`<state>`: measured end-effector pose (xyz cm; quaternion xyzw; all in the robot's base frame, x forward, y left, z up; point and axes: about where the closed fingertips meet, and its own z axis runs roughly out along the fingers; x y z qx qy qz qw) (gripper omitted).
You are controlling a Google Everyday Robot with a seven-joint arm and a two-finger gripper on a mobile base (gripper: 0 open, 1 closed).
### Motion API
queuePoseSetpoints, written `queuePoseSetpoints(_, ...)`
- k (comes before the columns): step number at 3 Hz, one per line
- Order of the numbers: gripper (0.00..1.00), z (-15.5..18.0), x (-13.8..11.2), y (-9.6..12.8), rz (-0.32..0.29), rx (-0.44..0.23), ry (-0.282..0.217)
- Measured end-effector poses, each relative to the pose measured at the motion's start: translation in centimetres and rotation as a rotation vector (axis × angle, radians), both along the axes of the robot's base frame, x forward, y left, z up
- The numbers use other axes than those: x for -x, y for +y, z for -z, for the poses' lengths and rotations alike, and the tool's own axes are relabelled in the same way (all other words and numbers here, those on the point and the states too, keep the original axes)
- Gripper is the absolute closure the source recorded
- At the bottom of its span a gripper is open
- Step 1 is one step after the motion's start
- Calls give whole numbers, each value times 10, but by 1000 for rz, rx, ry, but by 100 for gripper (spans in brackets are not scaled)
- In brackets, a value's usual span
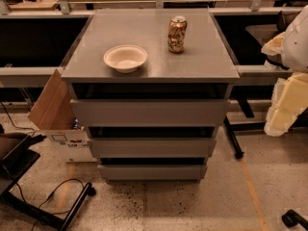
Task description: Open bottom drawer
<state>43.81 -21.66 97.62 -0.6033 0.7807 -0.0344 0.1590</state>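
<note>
The gripper (288, 102) hangs off the bench's (202, 57) right edge, its jaws wide open, so the approach seems unstarted: next it must drop below the front edge to the bottom drawer (153, 172), apparently shut near the floor, and catch its handle-less front's top lip.

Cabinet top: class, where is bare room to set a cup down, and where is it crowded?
Free: left rear corner behind the bowl; front right corner before the can. Tightest: between bowl and can.
</note>
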Motion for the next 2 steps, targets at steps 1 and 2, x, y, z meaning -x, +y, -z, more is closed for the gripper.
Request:
queuePoseSetpoints(1,0,0,0,0,0,0,0)
queuePoseSetpoints(2,0,17,-3,5,0,-14,-10)
